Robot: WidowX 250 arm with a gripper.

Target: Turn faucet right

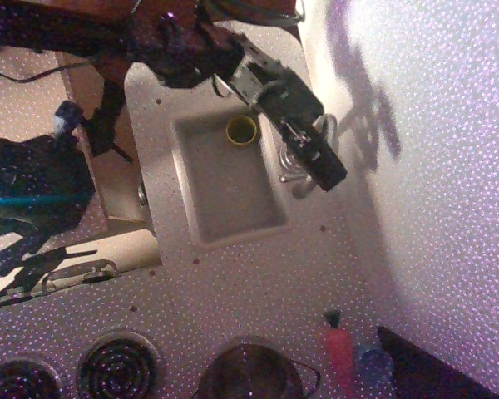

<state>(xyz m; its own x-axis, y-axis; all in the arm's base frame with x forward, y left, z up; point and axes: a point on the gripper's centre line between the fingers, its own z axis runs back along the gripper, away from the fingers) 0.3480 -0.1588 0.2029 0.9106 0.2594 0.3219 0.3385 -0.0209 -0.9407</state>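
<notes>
Single overhead view, grainy with purple speckle noise. The faucet [294,169] stands on the pale speckled counter [258,274] at the right rim of the rectangular sink [229,179], roughly halfway along that rim; only part of its shiny metal shows, since the arm covers the rest. The black gripper [326,174] lies directly over the faucet, reaching in diagonally from the upper left, its tip just right of the visible chrome. Whether the fingers are spread or closed on the metal cannot be told: the tip reads as one dark mass and contact is not resolvable. A curved bit of chrome shows on the far right side of the gripper as well. Inside the sink, at its far end, sits a small yellow-green cup [242,129], apart from the faucet. At the near edge of the view: two coil burners [119,366] at left, a dark round pot [251,374] in the middle, and a red carrot-shaped object [340,353] just beside a small blue cup [374,364] at right. A pale wall [449,166] fills the right side, carrying the arm's shadow.
</notes>
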